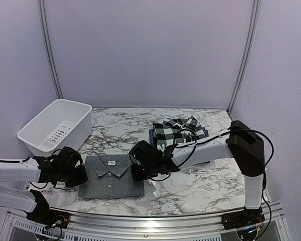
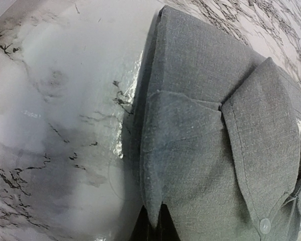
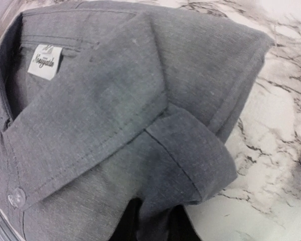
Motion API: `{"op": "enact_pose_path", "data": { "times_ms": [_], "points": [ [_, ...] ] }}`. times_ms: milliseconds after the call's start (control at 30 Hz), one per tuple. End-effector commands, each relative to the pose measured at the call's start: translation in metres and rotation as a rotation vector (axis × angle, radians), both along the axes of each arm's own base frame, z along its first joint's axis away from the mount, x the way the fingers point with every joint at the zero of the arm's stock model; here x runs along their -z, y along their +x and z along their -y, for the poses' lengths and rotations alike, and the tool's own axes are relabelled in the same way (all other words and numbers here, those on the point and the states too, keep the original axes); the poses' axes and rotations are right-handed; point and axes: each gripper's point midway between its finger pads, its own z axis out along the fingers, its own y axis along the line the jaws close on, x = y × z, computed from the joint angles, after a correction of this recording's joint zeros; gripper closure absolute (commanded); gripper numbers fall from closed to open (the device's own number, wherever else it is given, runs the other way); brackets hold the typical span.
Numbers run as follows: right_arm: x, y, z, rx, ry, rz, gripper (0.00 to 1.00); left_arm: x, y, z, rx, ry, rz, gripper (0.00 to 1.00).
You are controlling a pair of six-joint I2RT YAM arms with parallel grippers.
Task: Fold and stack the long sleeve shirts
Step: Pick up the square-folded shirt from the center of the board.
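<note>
Top external: clenching grey shirt (image 1: 110, 182) at both shoulders with left gripper (image 1: 82, 173) and right gripper (image 1: 136, 171) near front edge of table (image 1: 200, 188); next, likely lift in place.

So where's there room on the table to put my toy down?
Two bare marble patches: at the back, between the white tub and the plaid shirt pile; and at the front right, between the grey shirt and the right arm's base. Front left is crowded: the left gripper and right gripper sit at the grey shirt's sides.

Tub (image 1: 50, 120) behind-left, shirt pile (image 1: 178, 130) behind-right
</note>
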Motion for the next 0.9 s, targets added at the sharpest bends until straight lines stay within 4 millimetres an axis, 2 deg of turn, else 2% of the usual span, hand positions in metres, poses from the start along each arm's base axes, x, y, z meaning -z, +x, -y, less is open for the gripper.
{"op": "enact_pose_path", "data": {
  "times_ms": [0,67,267,500,633,867],
  "points": [
    [0.0,-0.004,-0.008,-0.031,-0.04,-0.001,0.94,-0.006,-0.003,0.007,0.028,-0.044,-0.012,1.0],
    [-0.008,-0.002,-0.012,-0.038,-0.036,0.01,1.0,-0.016,0.0,0.013,0.04,-0.067,0.006,1.0],
    [-0.044,0.006,-0.025,-0.063,-0.007,0.06,1.0,-0.06,0.008,0.024,0.07,-0.107,0.057,1.0],
    [-0.1,0.014,-0.031,-0.082,0.03,0.136,1.0,-0.11,0.02,0.027,0.097,-0.096,0.127,1.0],
    [-0.125,0.019,-0.03,-0.09,0.027,0.181,1.0,-0.131,0.025,0.032,0.116,-0.111,0.158,1.0],
    [-0.147,0.03,-0.026,-0.099,0.035,0.21,1.0,-0.154,0.033,0.041,0.141,-0.116,0.184,1.0]
  ]
}}
